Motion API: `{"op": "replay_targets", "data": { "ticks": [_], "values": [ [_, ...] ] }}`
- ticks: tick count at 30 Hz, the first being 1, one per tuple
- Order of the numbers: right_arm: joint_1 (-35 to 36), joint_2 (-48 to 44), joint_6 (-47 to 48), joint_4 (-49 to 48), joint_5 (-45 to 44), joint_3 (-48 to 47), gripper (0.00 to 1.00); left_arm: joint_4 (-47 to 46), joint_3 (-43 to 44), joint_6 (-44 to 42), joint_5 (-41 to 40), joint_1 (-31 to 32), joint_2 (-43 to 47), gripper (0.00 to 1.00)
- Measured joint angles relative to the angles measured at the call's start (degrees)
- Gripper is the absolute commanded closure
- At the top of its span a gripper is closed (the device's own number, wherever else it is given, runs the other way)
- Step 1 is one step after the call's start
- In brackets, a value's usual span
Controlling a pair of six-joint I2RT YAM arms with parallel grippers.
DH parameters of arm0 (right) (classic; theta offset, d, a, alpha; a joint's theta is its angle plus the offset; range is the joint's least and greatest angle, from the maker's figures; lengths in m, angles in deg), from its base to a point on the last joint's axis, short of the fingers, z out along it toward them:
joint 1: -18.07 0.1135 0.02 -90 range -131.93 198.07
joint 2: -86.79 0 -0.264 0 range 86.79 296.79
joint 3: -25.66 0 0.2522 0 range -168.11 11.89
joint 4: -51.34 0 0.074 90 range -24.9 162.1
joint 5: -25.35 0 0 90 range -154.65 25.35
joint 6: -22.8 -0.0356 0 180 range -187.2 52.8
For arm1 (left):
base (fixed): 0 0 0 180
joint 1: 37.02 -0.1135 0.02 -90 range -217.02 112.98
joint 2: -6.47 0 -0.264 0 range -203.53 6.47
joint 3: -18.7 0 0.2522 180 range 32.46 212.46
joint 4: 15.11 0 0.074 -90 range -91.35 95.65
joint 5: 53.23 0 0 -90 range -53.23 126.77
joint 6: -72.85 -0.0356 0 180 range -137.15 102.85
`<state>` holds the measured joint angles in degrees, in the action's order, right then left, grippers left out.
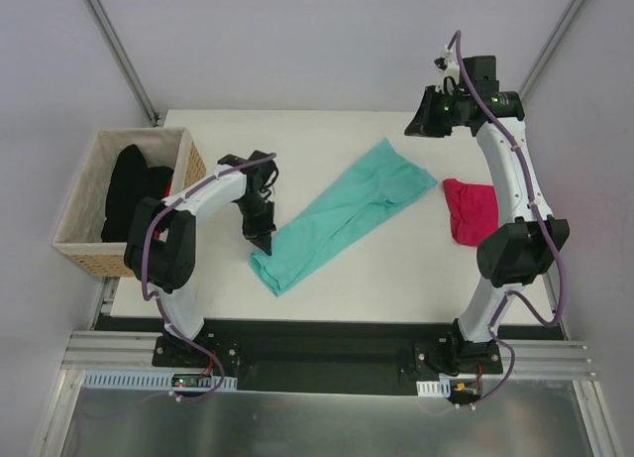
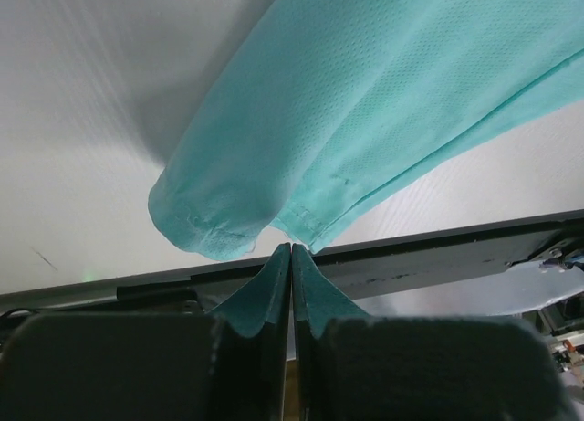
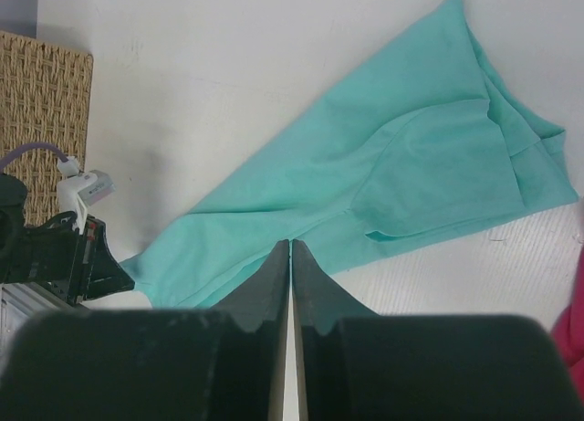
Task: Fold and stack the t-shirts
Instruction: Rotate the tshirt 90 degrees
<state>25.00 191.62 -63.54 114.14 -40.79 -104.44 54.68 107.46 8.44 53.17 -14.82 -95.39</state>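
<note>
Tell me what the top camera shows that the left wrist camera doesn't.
Only the top view: the woven wicker basket of dark clothes, the folded red shirt and the raised right gripper. Only the left wrist view: the stitched hem of the long teal t-shirt. Both: that t-shirt, the left gripper and the white table.

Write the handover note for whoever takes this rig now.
Left gripper: shut, empty, tips at the near hem of the teal shirt.
Right gripper: shut, empty, high over the far side of the table.
Teal shirt: long diagonal strip mid-table, not yet folded up. Red shirt: folded at the right. Basket at the left holds dark clothes.
Done: nothing stacked.
Left: fold teal, stack; then probably the basket's contents.
</note>
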Motion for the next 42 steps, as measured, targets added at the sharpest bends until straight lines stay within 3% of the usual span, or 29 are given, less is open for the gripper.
{"op": "replay_targets", "data": {
  "ticks": [8,28,42],
  "values": [
    [0.0,-0.1,0.0,0.0,0.5,0.1,0.94,1.9,0.3,1.0,-2.2,0.0,-0.7,0.99],
    [0.0,-3.2,0.5,2.2,-1.6,-1.1,0.93,3.2,6.6,1.0,-8.2,-2.8,-12.3,1.00],
    [0.0,-4.0,1.3,3.6,-2.6,-1.4,0.93,3.0,7.5,1.1,-9.7,-5.0,-12.0,1.00]
  ]
}}
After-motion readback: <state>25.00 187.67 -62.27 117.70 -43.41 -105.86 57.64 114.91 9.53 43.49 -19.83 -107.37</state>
